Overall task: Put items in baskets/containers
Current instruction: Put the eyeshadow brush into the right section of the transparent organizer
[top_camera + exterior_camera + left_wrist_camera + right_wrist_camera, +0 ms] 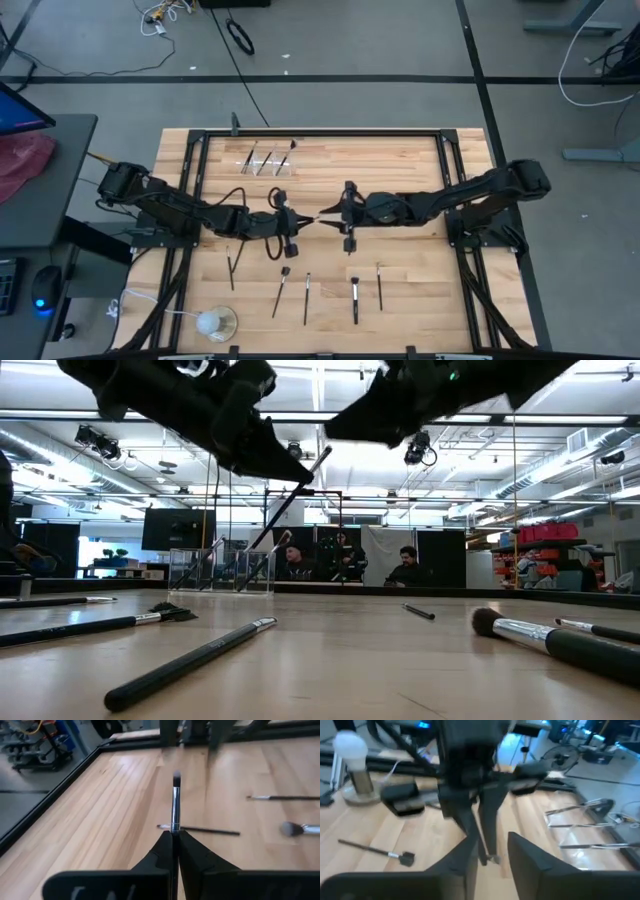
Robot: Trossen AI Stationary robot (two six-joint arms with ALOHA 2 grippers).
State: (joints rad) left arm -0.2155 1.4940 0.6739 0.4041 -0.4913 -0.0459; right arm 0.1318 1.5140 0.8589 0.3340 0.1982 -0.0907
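Note:
My left gripper (299, 222) is above the table's middle, shut on a slim makeup brush (175, 802) whose dark bristle head points toward my right gripper (327, 215). My right gripper (492, 862) is open and faces it. Its fingers stand on either side of the brush's free end (490, 858) without touching. The clear holder (268, 160) rests on the table near the far edge, with several brushes lying in it. More brushes lie flat near the near edge: (232, 265), (282, 291), (306, 297), (354, 298), (379, 285). My left gripper pinches the brush between its two fingers, on the handle just behind the silver ferrule (175, 827). The brush runs along the fingers and sticks out ahead of them. It is lifted clear of the table and tilted in the low view (298, 490).
A white ball on a clear round base (212, 322) stands at the near left corner, with its cord trailing left. A black frame (320, 133) rims the table. People sit in the room beyond the far edge (405, 568). Bare wood shows between the holder and the arms.

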